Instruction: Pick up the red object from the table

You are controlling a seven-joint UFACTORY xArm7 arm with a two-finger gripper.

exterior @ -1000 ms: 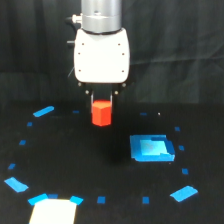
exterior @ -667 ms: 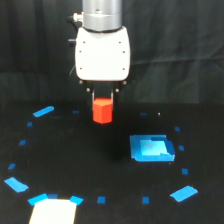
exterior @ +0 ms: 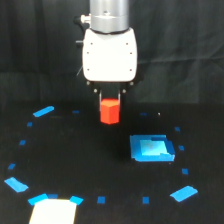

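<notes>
The red object [exterior: 109, 111] is a small red-orange stubby block with a faceted top. It hangs between the dark fingers of my gripper [exterior: 110, 102], under the white gripper body, at the upper middle of the exterior view. The gripper is shut on the block's top and holds it above the black table [exterior: 85, 165]. The block's lower half shows below the fingers. I cannot see a gap under it clearly, but it sits higher than the ring of marks.
A flat blue square pad [exterior: 151, 148] lies to the exterior view's right of the block. Small blue tape marks [exterior: 43, 111] form a ring on the table. A pale rectangle [exterior: 52, 212] lies at the bottom left.
The gripper and the red block have shifted a little to the right in the exterior view, at about the same height. The pad and tape marks have not moved.
</notes>
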